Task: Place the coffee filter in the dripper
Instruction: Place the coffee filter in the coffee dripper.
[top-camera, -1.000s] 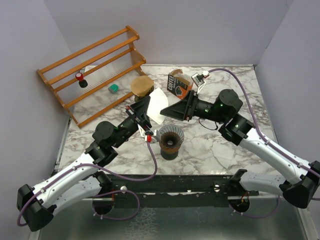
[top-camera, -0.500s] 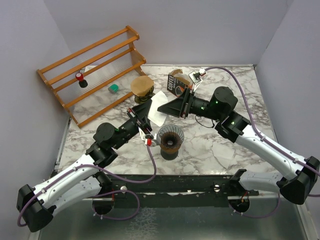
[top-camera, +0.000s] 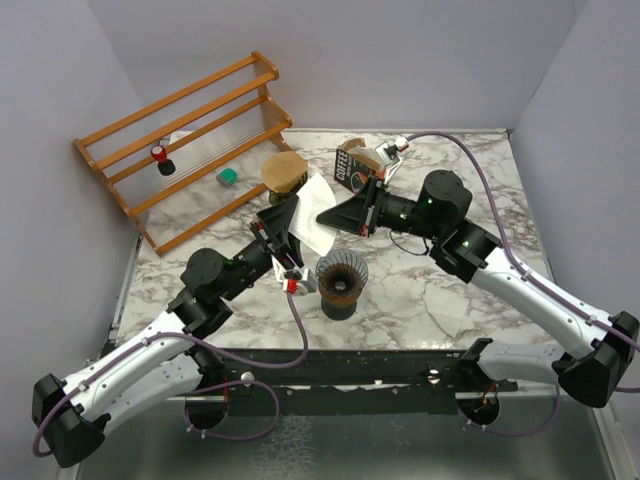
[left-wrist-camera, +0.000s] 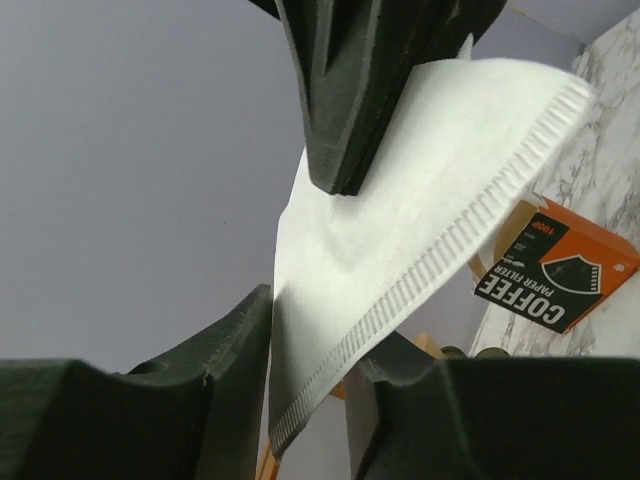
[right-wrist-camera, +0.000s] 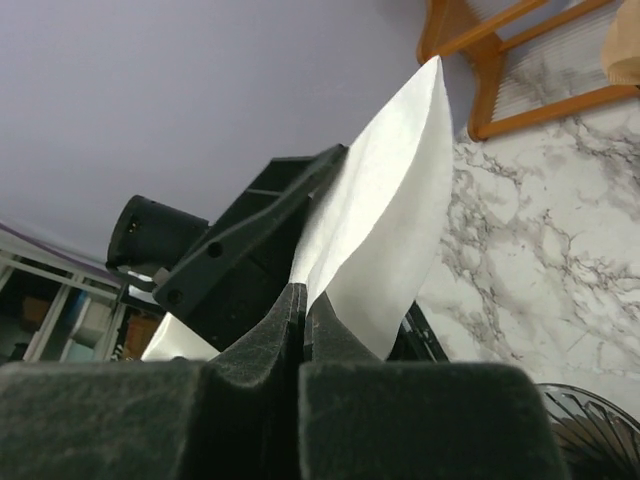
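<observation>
Right fingers (right-wrist-camera: 268, 345) pinched shut on the coffee filter (top-camera: 312, 212), held in the air just far-left of the dripper (top-camera: 341, 275) on the counter (top-camera: 430, 295). Left fingers (left-wrist-camera: 225, 375) parted, with the filter's ribbed edge between them.

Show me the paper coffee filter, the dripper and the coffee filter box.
paper coffee filter (top-camera: 312, 232), top view, its flat white face.
dripper (top-camera: 328, 268), top view, its ribbed inner wall.
coffee filter box (top-camera: 354, 172), top view, its printed black front.
</observation>
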